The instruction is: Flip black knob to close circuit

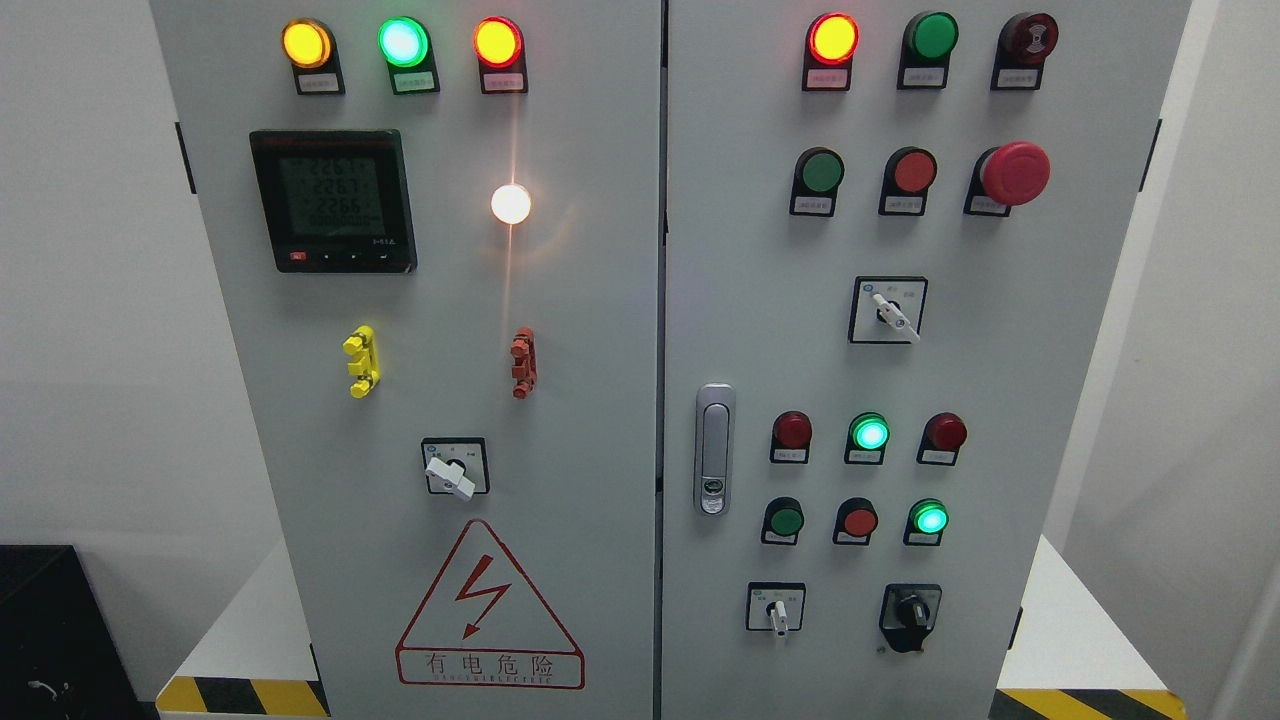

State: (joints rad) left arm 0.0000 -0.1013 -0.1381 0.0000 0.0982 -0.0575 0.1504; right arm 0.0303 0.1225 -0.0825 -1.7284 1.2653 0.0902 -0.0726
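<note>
neither robot hand is showing anywhere in the head view, so how open the fingers are and whether they are holding anything cannot be told. the black knob [911,610] is sitting low on the right door [1000,330] of the grey cabinet, at the bottom right of the controls, with nothing touching it. just to its left a white switch [777,612] is pointing downward on its square plate. above them two rows of round buttons are showing, with a green light [869,432] glowing in the upper row and another green lamp [930,518] glowing in the lower row. a silver door handle [713,450] is standing upright near the door's left edge. higher up a big red mushroom button [1014,172] is sticking out. on the left door [600,400] a meter screen [333,199] is glowing, a white lamp [511,203] is shining brightly, and a red warning triangle [489,610] is sitting near the bottom.
</note>
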